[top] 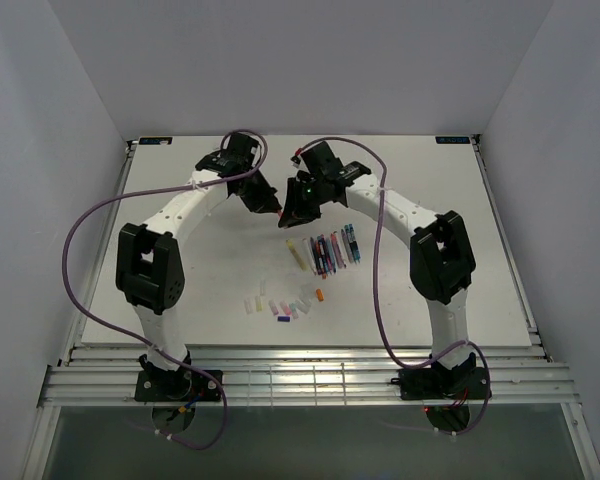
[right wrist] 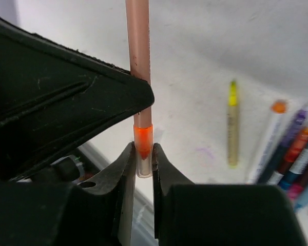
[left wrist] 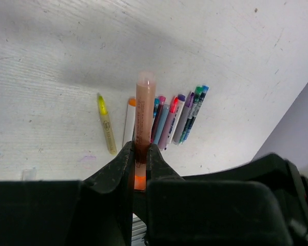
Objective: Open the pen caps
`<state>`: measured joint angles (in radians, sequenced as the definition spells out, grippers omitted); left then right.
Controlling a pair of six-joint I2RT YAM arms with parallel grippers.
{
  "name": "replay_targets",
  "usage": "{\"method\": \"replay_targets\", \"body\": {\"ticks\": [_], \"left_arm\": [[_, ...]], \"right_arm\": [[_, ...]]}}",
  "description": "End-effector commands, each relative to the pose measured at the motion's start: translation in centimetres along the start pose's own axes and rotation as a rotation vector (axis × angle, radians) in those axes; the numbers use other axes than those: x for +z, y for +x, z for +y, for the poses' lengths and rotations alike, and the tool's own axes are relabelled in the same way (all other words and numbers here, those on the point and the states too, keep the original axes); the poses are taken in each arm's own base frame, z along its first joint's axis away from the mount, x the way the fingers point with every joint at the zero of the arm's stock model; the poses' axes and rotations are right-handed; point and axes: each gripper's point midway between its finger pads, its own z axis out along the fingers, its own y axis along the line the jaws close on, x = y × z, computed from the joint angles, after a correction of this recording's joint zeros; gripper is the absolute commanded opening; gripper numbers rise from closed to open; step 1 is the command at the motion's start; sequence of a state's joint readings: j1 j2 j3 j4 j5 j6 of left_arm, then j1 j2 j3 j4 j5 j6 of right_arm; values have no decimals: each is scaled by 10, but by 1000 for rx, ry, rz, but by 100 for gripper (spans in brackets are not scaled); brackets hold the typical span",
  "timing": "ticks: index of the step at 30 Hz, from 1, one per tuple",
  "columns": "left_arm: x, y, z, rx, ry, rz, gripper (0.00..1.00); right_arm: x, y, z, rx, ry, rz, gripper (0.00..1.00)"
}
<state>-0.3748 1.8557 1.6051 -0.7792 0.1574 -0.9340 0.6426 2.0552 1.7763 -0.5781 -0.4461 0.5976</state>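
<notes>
Pen cap, clear over an orange tip, sits pinched between the fingertips of the right gripper, whose jaws stand narrow and closed on it. Just past those fingertips the left gripper clamps the peach barrel of the same pen, its jaws also narrow. The two grippers hold the pen up off the table.

The right fingers catch the cap only near their very ends, so a straight pull may let it slip out and stay on. If the barrel slides through the left jaws instead, the cap will not part at all. A pull off the pen's axis could bend the thin barrel or jam the cap. A cap that pops free suddenly could drop out of the grip.

Only the right wrist view shows the cap and the grip on it. In the left wrist view it is hidden behind that hand's own fingers, but the barrel's free end shows, with the row of other pens beyond the fingertips. Only the top view shows most of the loose caps, back toward the arm bases.
</notes>
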Motion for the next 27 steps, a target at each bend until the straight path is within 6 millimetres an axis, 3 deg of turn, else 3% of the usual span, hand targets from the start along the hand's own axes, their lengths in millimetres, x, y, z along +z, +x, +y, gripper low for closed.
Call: {"method": "replay_targets", "body": {"ticks": [1,3,6,9,10,12,13,14,16,17,18,20,21,23,24,25,27], "left_arm": [[-17,-30,2,-20,-55,-75,0],[-17,-30,5,-26,-60,-73,0],[-14,-29,13,-23,-69,-69,0],[-15,-29,14,4,-38,-88,0],[-19,-30,14,4,-29,-98,0],[-17,-28,15,12,-18,-101,0],[-18,-28,16,12,-19,-105,0],[-20,-28,17,11,-19,-115,0],[-19,-26,24,9,-36,-117,0],[-22,-27,24,10,-34,-125,0],[-22,-27,25,10,-38,-127,0],[-21,-26,29,14,-50,-128,0],[-21,-27,31,12,-62,-132,0],[-21,-28,34,5,-79,-136,0],[-19,-25,38,2,-97,-123,0],[-18,-24,38,1,-98,-114,0],[-18,-23,37,0,-89,-103,0]], "right_arm": [[-35,29,-77,-193,505,30,8],[-38,41,-89,-226,561,38,8],[-35,49,-72,-255,439,43,8],[-24,65,-39,-228,157,95,8],[-20,77,-11,-226,-71,128,8],[-24,77,7,-136,-227,120,8],[-33,96,18,-98,-357,177,8],[-38,79,36,-59,-470,121,8],[-59,84,57,-38,-644,139,8],[-59,89,53,1,-671,141,8],[-67,83,64,-10,-714,118,8],[-69,80,67,-30,-702,104,8],[-62,87,53,-34,-630,131,8],[-45,84,27,-74,-416,101,8],[-49,65,29,-157,-305,56,8],[-43,76,-3,-194,-128,90,8],[-46,81,-21,-180,-45,73,8]]}}
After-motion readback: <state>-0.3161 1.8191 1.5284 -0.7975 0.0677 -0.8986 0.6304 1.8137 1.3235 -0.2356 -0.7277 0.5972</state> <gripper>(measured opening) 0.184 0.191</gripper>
